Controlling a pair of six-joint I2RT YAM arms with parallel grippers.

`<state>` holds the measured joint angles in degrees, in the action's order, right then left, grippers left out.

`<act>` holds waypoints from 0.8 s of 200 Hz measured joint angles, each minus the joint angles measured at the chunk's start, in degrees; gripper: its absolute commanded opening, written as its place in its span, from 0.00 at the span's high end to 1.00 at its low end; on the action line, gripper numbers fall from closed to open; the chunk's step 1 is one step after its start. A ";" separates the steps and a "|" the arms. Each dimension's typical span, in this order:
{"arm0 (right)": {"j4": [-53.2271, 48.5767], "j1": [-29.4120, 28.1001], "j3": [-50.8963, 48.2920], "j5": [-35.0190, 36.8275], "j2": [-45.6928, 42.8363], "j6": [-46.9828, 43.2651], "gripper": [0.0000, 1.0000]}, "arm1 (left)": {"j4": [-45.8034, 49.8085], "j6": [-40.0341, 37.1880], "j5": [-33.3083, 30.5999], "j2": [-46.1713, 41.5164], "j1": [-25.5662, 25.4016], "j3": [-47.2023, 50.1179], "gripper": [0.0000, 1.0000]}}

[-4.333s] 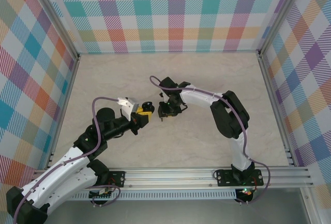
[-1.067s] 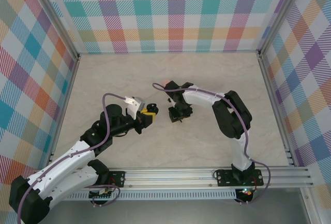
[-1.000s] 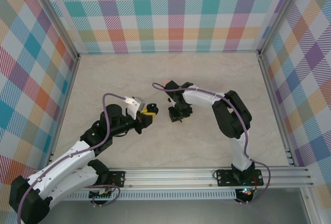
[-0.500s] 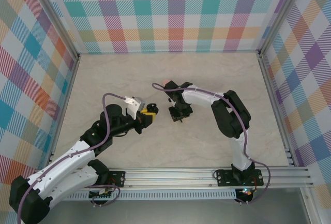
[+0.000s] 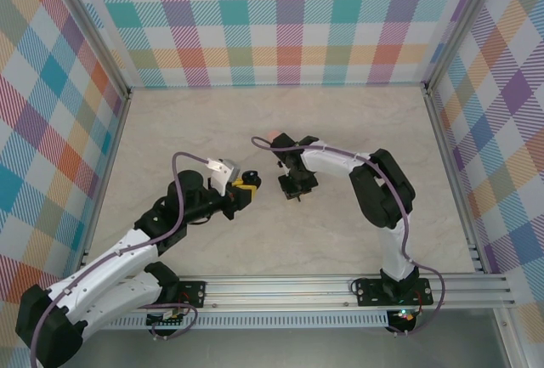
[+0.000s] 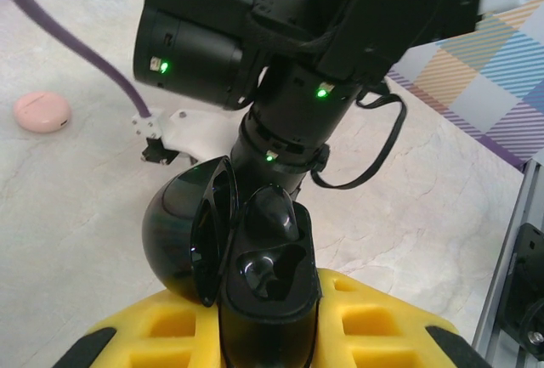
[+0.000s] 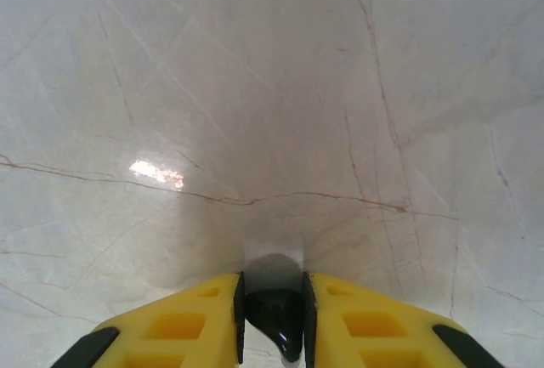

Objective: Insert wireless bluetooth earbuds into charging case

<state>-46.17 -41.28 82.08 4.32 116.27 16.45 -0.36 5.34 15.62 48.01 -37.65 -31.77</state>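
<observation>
My left gripper (image 5: 245,186) is shut on a round black charging case (image 6: 268,296), held above the table with its lid (image 6: 178,236) swung open to the left. A glossy black shape sits in the case's far socket (image 6: 274,215); the near socket looks hollow. Just right of it, my right gripper (image 5: 295,189) points down at the table. In the right wrist view its yellow fingers (image 7: 174,330) press both sides of a tiny glossy black earbud (image 7: 274,317) resting on the marble surface. The right arm's wrist (image 6: 289,36) looms right behind the open case.
A pale pink round case (image 5: 270,137) lies shut on the table behind the right wrist, also visible as the pink case (image 6: 42,111) at far left. Checked walls (image 5: 289,19) enclose the marble table; an aluminium rail (image 5: 340,287) runs along the near edge.
The right jaws have narrowed over the last second and now touch the black earbud on both sides. The left gripper with the case has barely shifted.
</observation>
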 measured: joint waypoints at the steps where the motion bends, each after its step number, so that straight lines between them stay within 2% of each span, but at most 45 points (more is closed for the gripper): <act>1: 0.15 0.02 -0.15 -0.07 -0.11 0.02 0.73 | 0.00 0.02 -0.04 0.09 0.00 0.00 0.82; 73: 8.20 3.67 -8.20 -7.56 -6.95 2.05 0.73 | -1.77 2.56 -0.72 13.57 0.00 -0.83 0.83; 160: 17.64 9.77 -18.58 -17.14 -20.37 5.70 0.73 | -12.52 2.67 2.40 27.10 -0.09 -1.16 0.84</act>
<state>-28.53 -31.51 63.51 -12.82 95.90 22.15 -12.88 8.01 18.02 75.11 -37.74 -32.93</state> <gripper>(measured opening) 0.269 0.215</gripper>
